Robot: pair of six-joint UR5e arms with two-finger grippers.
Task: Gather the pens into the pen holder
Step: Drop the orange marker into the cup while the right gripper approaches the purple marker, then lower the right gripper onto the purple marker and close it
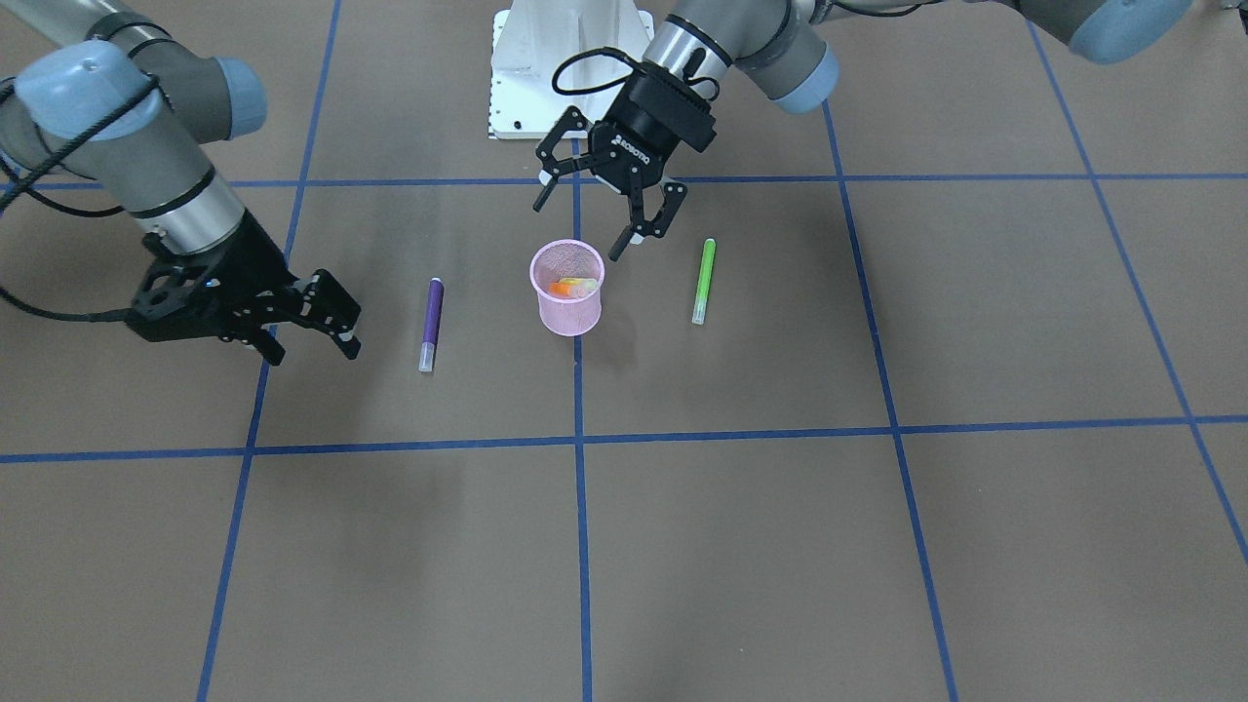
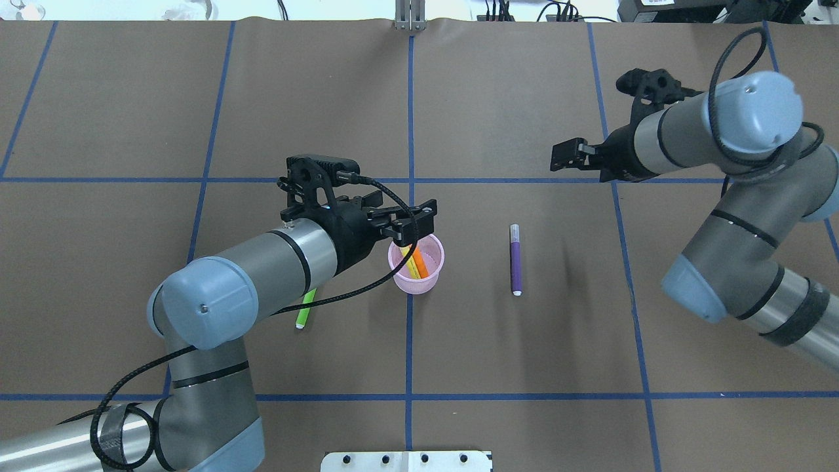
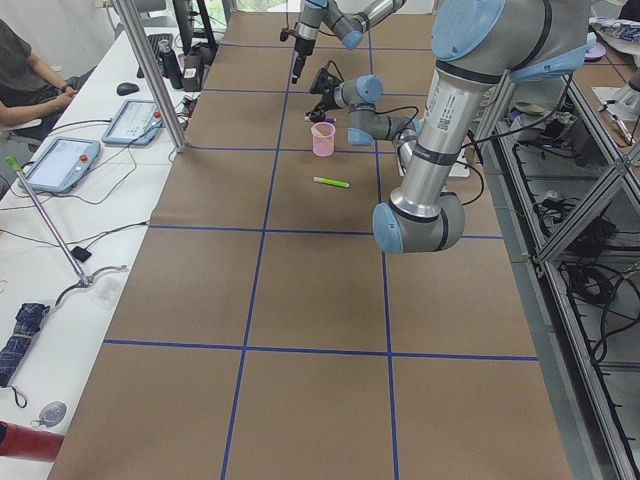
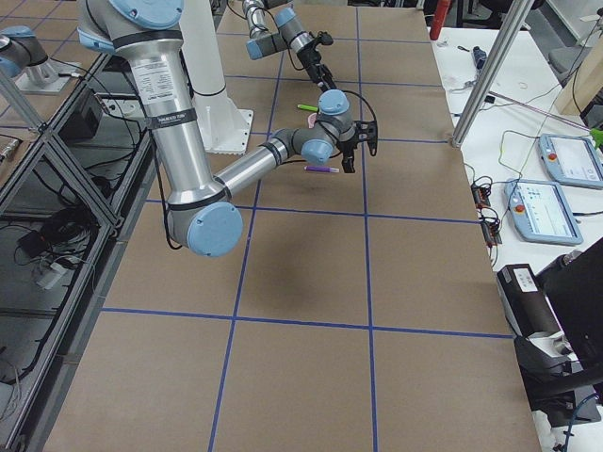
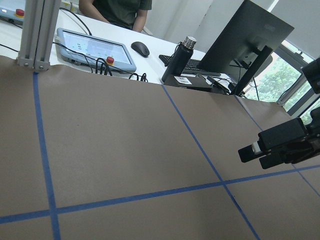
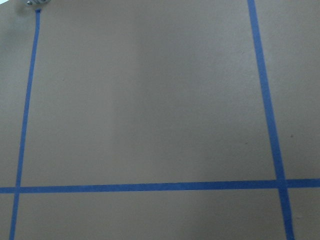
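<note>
Seen from over the robot's shoulders, the left arm reaches across the brown worktop [image 2: 524, 360] from the near left. A bright green pen [image 1: 703, 281] lies flat to the left of the pen holder and apart from it. In this view the arm covers its far part.

The left gripper [image 1: 577, 230] hangs well above the holder. Its fingers [image 1: 546, 185] are spread wide and hold nothing.

The pen holder [image 2: 416, 285] is a pink mesh cup standing upright on a blue tape line [image 2: 409, 341] near the middle of the worktop. Inside it an orange pen [image 2: 419, 265] and a pale yellow pen [image 2: 411, 262] lean side by side (the mesh blurs their lower ends).

To the right of the holder, and clear of it, a purple pen [image 2: 515, 259] lies flat. It runs roughly near to far, with its pale cap at the far end.

Further right, well apart from the purple pen, the right gripper [image 1: 314, 351] hovers over the worktop. Its fingers [image 1: 343, 336] are parted with nothing between them. Its wrist camera sees only brown surface and blue tape.
</note>
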